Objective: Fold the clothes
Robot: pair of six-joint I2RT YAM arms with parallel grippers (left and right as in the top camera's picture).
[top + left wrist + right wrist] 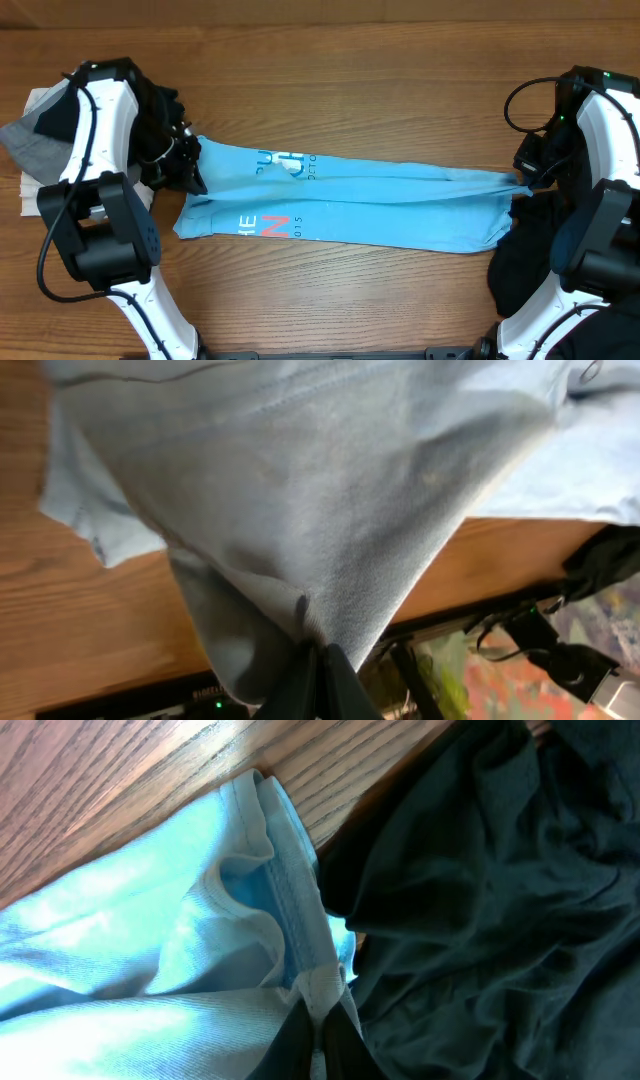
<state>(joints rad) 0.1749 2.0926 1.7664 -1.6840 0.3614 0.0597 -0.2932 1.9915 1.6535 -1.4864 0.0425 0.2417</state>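
- The brown wooden table (330, 300) has open room at 12 and 6 o'clock of the shirt.
- The light blue cotton T-shirt (400, 205) spans the centre as a long band, pulled taut from 9 to 3 o'clock, probably to straighten its edges.
- The crumpled black garment (525, 255) at 4 o'clock crowds that end.
- The left gripper (188, 165) pinches the 9 o'clock end; the right gripper (522, 178) pinches the 3 o'clock end.

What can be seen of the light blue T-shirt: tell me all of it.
The light blue T-shirt looks like soft cotton, folded lengthwise into a long band stretched over the wooden table. Small dark print and pink-and-white lettering show near the end held by the left gripper; the right gripper pinches the other end, both jaws shut on cloth. That end lies against a black garment.
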